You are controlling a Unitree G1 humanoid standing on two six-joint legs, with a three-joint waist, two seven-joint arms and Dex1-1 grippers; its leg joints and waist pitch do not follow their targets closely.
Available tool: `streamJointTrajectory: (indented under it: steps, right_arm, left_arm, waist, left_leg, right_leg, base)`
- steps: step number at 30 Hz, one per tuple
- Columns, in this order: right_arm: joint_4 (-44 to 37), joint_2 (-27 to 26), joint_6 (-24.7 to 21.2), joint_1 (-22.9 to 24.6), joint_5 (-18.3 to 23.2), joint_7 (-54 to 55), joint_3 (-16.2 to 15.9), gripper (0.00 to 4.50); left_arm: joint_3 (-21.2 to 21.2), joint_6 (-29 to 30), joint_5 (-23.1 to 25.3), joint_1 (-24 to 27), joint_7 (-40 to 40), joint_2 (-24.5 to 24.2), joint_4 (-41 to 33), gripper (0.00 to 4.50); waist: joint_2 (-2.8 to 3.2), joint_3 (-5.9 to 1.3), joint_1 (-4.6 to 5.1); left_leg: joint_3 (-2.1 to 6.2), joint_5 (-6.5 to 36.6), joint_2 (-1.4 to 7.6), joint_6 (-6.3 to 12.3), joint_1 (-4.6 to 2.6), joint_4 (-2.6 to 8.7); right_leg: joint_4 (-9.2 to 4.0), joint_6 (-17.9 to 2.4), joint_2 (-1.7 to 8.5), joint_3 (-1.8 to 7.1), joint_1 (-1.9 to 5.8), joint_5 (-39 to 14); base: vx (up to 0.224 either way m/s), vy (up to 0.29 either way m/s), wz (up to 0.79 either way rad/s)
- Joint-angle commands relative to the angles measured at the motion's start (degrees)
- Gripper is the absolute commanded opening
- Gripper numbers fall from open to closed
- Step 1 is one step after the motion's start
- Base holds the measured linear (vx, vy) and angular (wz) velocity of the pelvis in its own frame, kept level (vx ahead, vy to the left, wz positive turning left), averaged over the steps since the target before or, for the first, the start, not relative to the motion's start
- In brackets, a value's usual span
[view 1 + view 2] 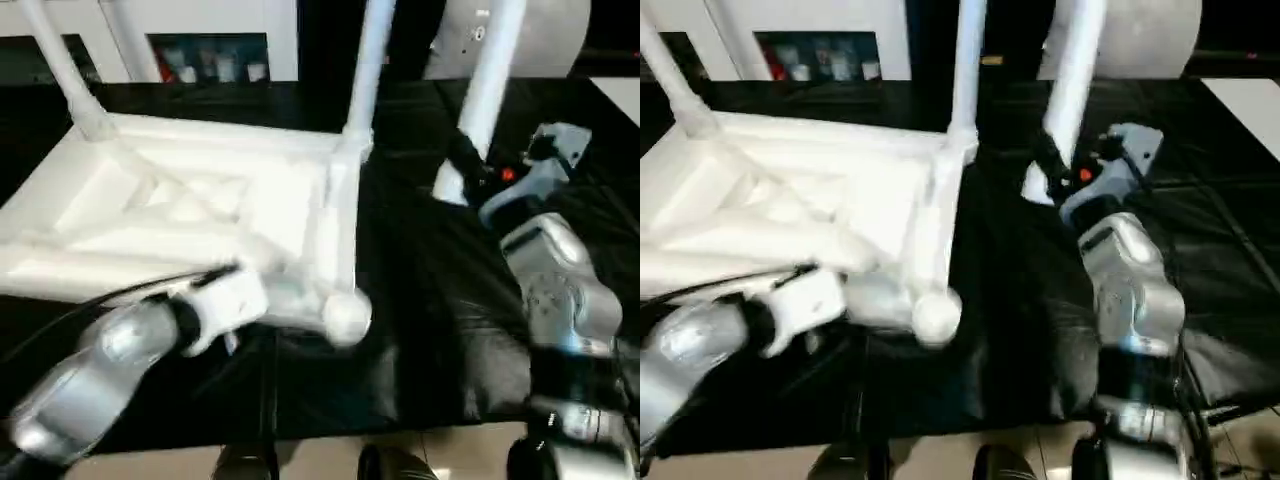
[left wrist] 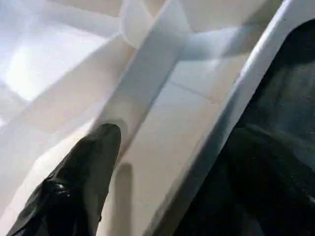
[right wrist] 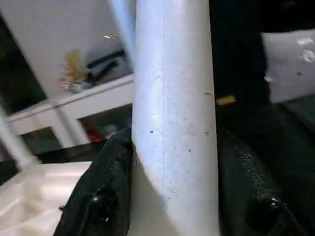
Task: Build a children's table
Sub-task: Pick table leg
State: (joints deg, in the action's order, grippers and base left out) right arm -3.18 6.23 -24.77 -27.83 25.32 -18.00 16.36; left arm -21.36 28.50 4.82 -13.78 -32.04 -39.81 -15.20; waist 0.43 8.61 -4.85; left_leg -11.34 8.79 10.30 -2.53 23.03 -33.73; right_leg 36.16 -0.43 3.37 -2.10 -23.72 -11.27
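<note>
my right gripper [image 3: 170, 206]: clamped on loose leg [image 1: 487, 90] right of top [image 1: 180, 215] | left gripper [image 2: 81, 182]: fingers apart over ribs | leg: light, stiff, slick; grip low

The white children's table [image 1: 200, 200] lies upside down, ribbed underside up, two legs [image 1: 365, 70] standing in sockets

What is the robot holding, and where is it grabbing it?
The right gripper holds a white tube leg near its lower end, one finger on each side. The left gripper holds nothing; it's over the table top.
</note>
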Motion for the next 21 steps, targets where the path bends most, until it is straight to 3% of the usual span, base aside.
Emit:
streamJointTrajectory:
  steps: [1,5,7,10,13,14,16,20,21]
  right_arm:
    - [-4.1,-0.1,1.0,0.9,1.0,-0.4,-0.5,1.93]
    - [-8.3,-0.1,-0.9,3.1,2.7,0.8,-1.9,1.93]
    - [-10.2,0.4,-4.3,4.4,4.6,0.1,-3.2,1.93]
    - [-12.8,0.7,-10.5,6.1,9.8,-3.5,-4.3,1.93]
    - [-13.7,1.6,-15.8,7.5,17.3,-8.1,-5.0,1.93]
    - [-13.6,1.8,-16.9,7.8,19.2,-8.9,-5.0,1.93]
    - [-12.7,2.9,-18.6,8.7,23.4,-12.9,-4.1,1.93]
    - [-12.4,3.5,-20.9,9.1,26.8,-15.2,-3.3,1.93]
    - [-11.9,3.8,-22.5,9.2,29.5,-17.1,-2.5,1.93]
  left_arm:
    - [2.4,-0.3,0.1,-1.3,2.2,0.8,0.8,3.88]
    - [3.9,-1.9,-3.2,-1.3,0.9,3.2,0.6,3.88]
    - [5.5,-3.2,-8.2,-0.3,-1.4,5.5,-1.1,3.88]
    - [8.9,-2.5,-15.3,0.6,-4.5,8.5,-3.9,3.88]
    - [16.6,3.0,-23.7,-2.5,-3.1,13.9,-3.8,3.88]
    - [18.1,3.9,-25.1,-3.6,-2.4,14.9,-3.4,4.23]
    - [23.7,9.4,-30.7,-9.1,1.9,19.0,-0.9,4.23]
    - [26.8,11.8,-34.5,-12.3,4.5,21.0,1.2,4.50]
    - [29.7,13.2,-39.3,-15.4,7.0,23.2,3.3,4.50]
  waist:
    - [0.28,-4.40,0.51]
    - [0.32,-4.54,0.50]
    - [0.45,-4.84,0.64]
    - [0.66,-5.30,0.67]
    - [0.66,-5.66,0.81]
    - [0.73,-5.76,0.72]
    - [0.64,-5.83,0.53]
    - [0.77,-5.77,-0.05]
    - [0.78,-5.96,-0.15]
  left_leg:
    - [1.84,18.6,2.49,-3.58,-2.36,4.76]
    - [1.86,17.3,2.44,-2.74,-2.22,4.60]
    - [1.84,15.4,2.39,-2.38,-1.82,4.55]
    - [1.72,13.0,2.43,-1.62,-1.67,4.22]
    - [1.43,8.6,2.11,-0.07,-1.16,3.55]
    - [1.40,7.8,2.03,0.43,-1.24,3.34]
    - [1.36,7.7,2.00,0.98,-1.25,3.16]
    - [1.43,8.8,2.13,0.80,-1.48,3.13]
    - [1.25,8.8,1.87,0.66,-1.49,2.96]
  right_leg:
    - [-5.61,-6.4,4.33,2.86,1.25,-23.0]
    - [-5.86,-5.9,4.37,2.90,1.13,-22.8]
    - [-5.50,-6.9,4.20,2.82,1.50,-19.3]
    - [-4.82,-8.9,4.06,2.75,1.82,-13.1]
    - [-4.12,-11.8,3.85,2.62,2.48,-4.9]
    - [-3.91,-12.8,3.83,2.54,2.62,-3.3]
    - [-4.03,-13.2,3.84,2.44,2.75,-3.5]
    - [-4.49,-12.6,3.90,2.36,2.79,-7.8]
    - [-4.40,-12.5,3.85,2.36,2.91,-8.4]
  base:
    - [0.000,0.000,0.00]
    - [0.000,0.000,0.00]
    - [0.000,0.000,0.00]
    - [0.000,0.000,0.00]
    - [0.000,0.000,0.00]
    - [0.000,0.000,0.00]
    - [0.000,0.000,0.00]
    - [0.000,0.000,0.00]
    - [0.000,0.000,0.00]
